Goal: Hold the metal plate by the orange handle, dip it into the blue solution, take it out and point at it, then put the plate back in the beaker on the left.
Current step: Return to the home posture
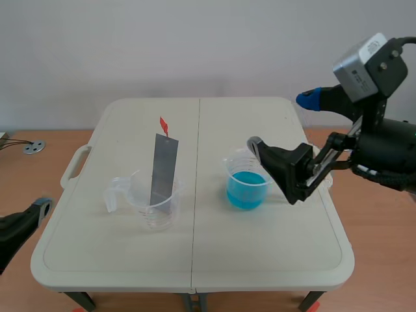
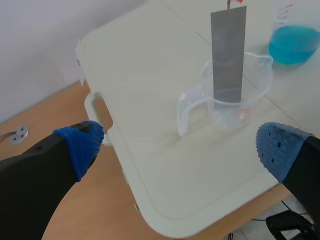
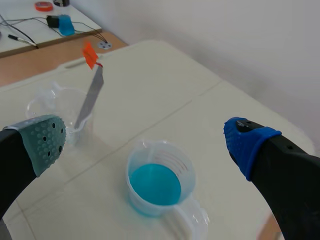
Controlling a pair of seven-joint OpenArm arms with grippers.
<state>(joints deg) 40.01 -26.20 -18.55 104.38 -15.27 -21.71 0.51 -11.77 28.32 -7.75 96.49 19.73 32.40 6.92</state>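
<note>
Right jaws stand wide, the blue beaker [image 3: 185,167] ahead between them.

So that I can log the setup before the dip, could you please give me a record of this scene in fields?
plate: metal plate stands tilted in the clear beaker, ungripped
handle: orange handle at the plate's upper end, free
solution: blue solution in the second beaker
left gripper: open, beside the table edge, short of the clear beaker
right gripper: open, close to the second beaker, holding nothing
step: pickup not yet done
</note>
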